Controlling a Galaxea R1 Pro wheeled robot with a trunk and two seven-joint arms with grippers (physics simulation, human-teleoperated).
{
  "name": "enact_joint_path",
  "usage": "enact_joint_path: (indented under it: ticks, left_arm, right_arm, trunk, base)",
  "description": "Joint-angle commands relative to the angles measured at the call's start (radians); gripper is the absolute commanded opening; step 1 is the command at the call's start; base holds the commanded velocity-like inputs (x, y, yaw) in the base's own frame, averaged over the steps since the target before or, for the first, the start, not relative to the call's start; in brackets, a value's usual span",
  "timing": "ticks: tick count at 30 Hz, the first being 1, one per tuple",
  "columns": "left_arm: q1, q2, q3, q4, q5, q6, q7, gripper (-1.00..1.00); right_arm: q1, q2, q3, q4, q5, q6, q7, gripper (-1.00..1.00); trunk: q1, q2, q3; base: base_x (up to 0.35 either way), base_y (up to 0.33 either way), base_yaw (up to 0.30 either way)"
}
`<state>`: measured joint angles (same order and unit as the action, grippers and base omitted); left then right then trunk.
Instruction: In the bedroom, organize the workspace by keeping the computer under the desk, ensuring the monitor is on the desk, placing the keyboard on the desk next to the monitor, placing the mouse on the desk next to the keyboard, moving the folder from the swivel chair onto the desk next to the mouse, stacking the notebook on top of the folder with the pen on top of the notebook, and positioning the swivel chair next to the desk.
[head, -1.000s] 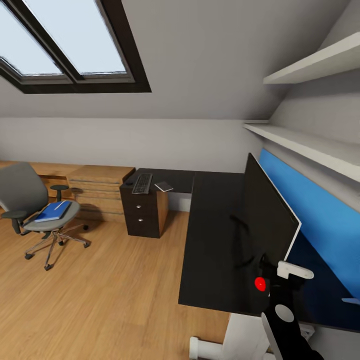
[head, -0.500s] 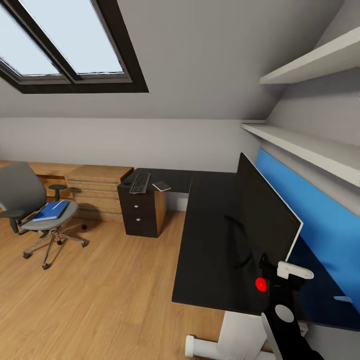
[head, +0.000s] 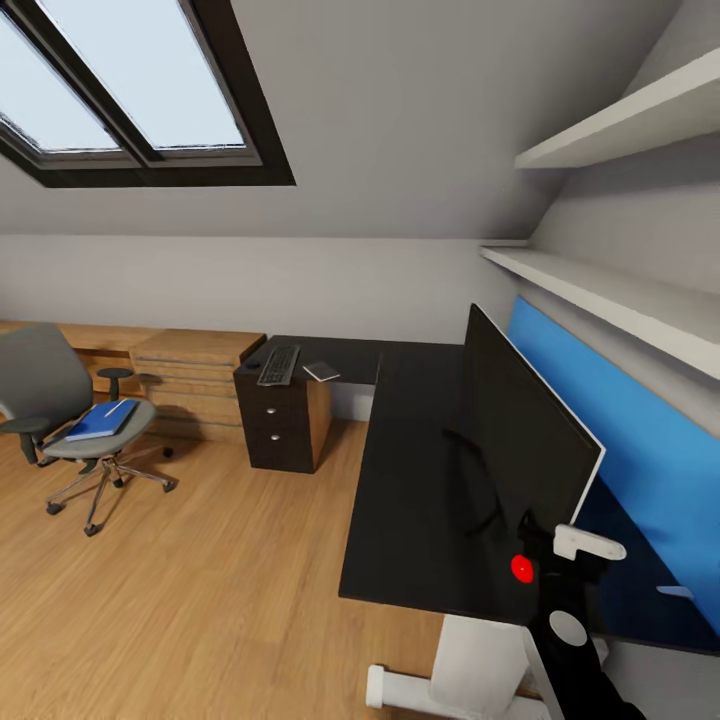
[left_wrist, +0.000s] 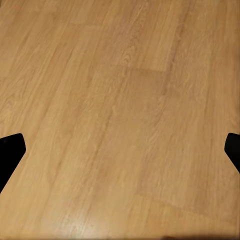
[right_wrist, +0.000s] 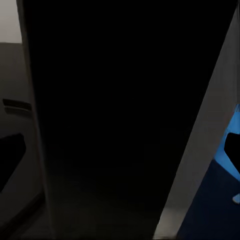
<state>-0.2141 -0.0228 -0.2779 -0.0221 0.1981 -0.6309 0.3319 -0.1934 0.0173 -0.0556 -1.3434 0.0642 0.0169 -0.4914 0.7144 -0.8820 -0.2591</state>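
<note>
Here's the attic bedroom from the head camera: the long black desk (head: 420, 470) runs along the blue wall panel (head: 620, 420), and the monitor (head: 515, 440) stands on it, its edge close to the right arm, a red dot at its lower corner. The right gripper (right_wrist: 120, 150) has its dark fingertips spread wide at either side of the right wrist picture, with the monitor's black face and pale rim between them — whether they actually pinch it, I cannot tell. Over at the far end of the desk, above the dark drawer unit (head: 275, 425), the keyboard (head: 279, 364) lies flat, the small black mouse (head: 253, 364) just beside it and the dark grey notebook (head: 322, 372) near its other side. Well apart on the wood floor (head: 200, 580) sits the swivel chair (head: 60, 410) with the blue folder (head: 100, 421) on its seat and the pen (head: 117, 409) on top of the folder. The left gripper (left_wrist: 120, 150) hangs over bare floorboards — fingertips wide apart, nothing between them
</note>
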Motion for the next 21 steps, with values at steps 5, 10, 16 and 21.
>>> enact_joint_path:
  ticks: [5, 10, 16, 21]
  left_arm:
    - [-0.001, 0.000, -0.009, 0.001, 0.007, -0.003, 0.004, 1.00]
    - [-0.001, 0.000, -0.009, 0.001, 0.007, -0.003, 0.004, 1.00]
    - [-0.001, 0.000, -0.009, 0.001, 0.007, -0.003, 0.004, 1.00]
    - [-0.001, 0.000, -0.009, 0.001, 0.007, -0.003, 0.004, 1.00]
  right_arm:
    - [-0.001, 0.001, 0.000, 0.004, 0.006, 0.002, -0.001, 1.00]
    - [-0.001, 0.001, 0.000, 0.004, 0.006, 0.001, -0.001, 1.00]
    - [-0.001, 0.000, 0.000, 0.004, 0.006, 0.001, -0.001, 1.00]
    - [0.000, 0.000, 0.000, 0.004, 0.006, 0.001, 0.000, 1.00]
  trunk:
    - [0.000, -0.001, -0.001]
    - [0.000, -0.001, -0.001]
    - [0.000, -0.001, -0.001]
    - [0.000, -0.001, -0.001]
  base:
    - [-0.007, -0.006, 0.000]
    - [-0.109, -0.001, 0.000]
    - [-0.238, 0.019, 0.000]
    - [-0.070, 0.013, 0.000]
